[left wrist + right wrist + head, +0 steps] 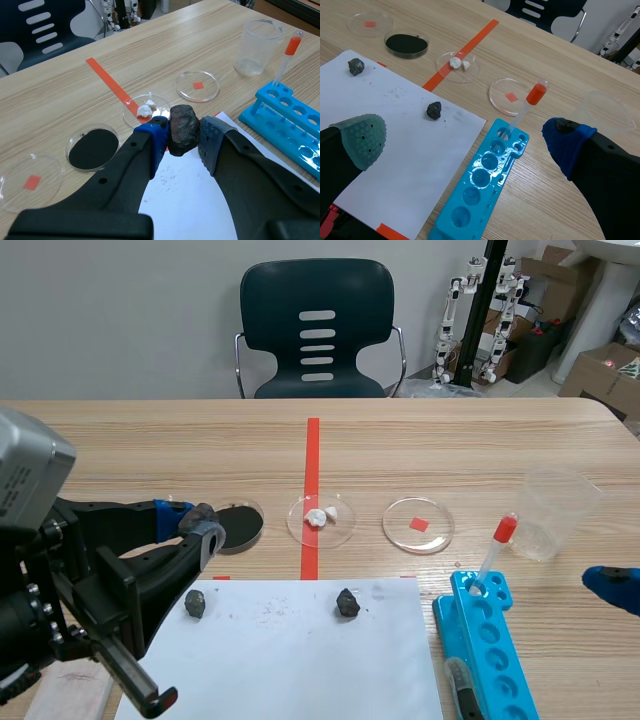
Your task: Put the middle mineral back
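Observation:
My left gripper [183, 136] is shut on a dark, rough mineral [182, 127], held above the far edge of the white paper [195, 200]. In the scene view this gripper [200, 527] hangs beside the black-powder dish [239, 525]. Two more dark minerals lie on the paper [290, 660]: one at the left [195, 603] and one toward the right [347, 603]. The right wrist view shows them too, as the left mineral [355, 66] and the right mineral [434, 110]. My right gripper [465, 135] stands open over the blue rack, holding nothing.
Beyond the paper stand a dish with white pieces [321, 519] and a clear dish with a red square [418, 525]. A blue tube rack [490, 640] with a red-capped tube [497, 548] sits at the right, with a plastic cup [555, 510] behind it.

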Robot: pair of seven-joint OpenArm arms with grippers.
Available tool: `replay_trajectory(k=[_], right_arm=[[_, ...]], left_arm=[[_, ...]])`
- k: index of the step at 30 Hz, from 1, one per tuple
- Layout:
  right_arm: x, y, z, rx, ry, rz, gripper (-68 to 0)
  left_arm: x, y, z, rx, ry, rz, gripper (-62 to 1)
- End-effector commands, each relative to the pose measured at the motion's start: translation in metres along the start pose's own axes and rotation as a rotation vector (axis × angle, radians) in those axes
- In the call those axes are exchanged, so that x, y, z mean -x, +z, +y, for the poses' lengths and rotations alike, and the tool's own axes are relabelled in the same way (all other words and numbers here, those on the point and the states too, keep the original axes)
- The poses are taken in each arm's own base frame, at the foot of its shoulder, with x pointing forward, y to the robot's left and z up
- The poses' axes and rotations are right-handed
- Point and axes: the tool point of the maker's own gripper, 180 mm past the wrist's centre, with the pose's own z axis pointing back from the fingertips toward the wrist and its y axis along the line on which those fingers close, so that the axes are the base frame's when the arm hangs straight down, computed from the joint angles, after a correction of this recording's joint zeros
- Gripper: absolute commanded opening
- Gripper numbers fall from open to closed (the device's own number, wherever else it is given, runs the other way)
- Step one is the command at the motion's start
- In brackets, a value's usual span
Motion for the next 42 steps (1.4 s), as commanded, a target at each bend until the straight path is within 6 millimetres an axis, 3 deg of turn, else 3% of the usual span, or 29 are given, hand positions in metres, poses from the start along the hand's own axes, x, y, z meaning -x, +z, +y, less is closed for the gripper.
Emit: replay_trajectory(k=[1, 23, 27, 33, 42], right_arm=[[-0.013, -0.003, -0.003, 0.001, 0.008, -0.045, 0.4], [-0.013, -0.003, -0.003, 0.001, 0.008, -0.045, 0.4], [-0.013, -0.003, -0.003, 0.001, 0.008, -0.045, 0.4], [-0.013, -0.003, -0.003, 0.002, 0.008, -0.046, 0.4], [-0.013, -0.003, -0.003, 0.001, 0.008, -0.045, 0.4]], left_arm=[[-0.008, 0.000, 0.000, -0.001, 0.002, -0.029, -53.9], [-0.008, 0.000, 0.000, 0.000, 0.003, -0.029, -53.9], [-0.011, -0.002, -0.009, 0.046, 0.037, -0.044, -53.9], [-0.004, -0.011, -0.036, 0.189, 0.057, -0.016, -53.8], [0.017, -0.051, -0.020, 0.076, 0.071, 0.026, -53.8]])
